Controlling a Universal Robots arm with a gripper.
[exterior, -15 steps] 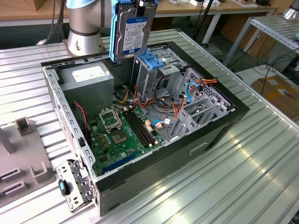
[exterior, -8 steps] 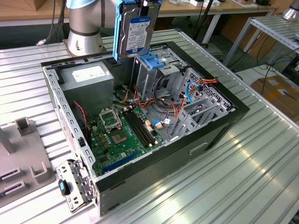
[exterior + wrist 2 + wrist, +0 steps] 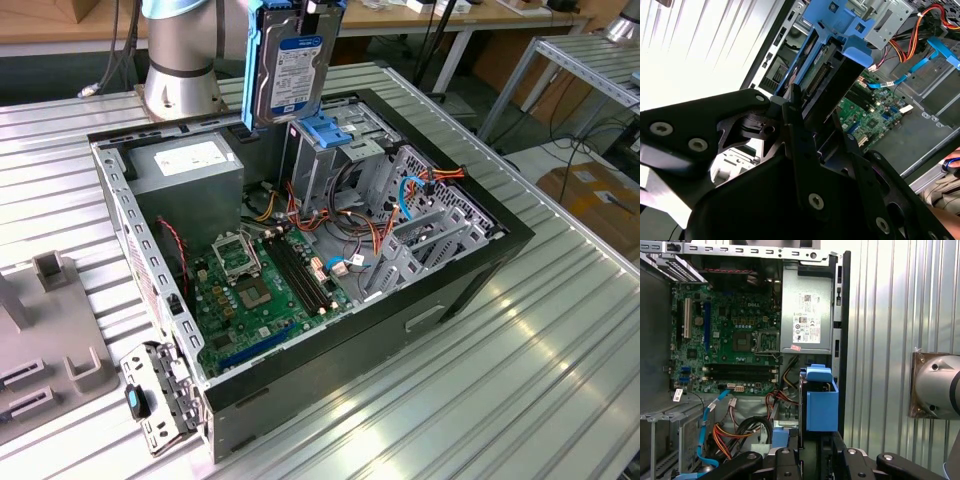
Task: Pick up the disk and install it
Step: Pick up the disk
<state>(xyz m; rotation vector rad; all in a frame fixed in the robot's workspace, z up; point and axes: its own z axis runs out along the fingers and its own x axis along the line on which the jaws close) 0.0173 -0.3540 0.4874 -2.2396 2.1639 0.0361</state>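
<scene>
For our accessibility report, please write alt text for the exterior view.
A silver hard drive in a blue carrier frame hangs upright above an open computer case, close to the grey drive cage with its blue latch. Inside are a green motherboard and a grey power supply; the case lies on a ribbed metal table.

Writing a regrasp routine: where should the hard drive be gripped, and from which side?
Its upper end, from above: the hard drive hangs upright over the open computer case, leaving its lower end free. The gripper grips it there.
</scene>
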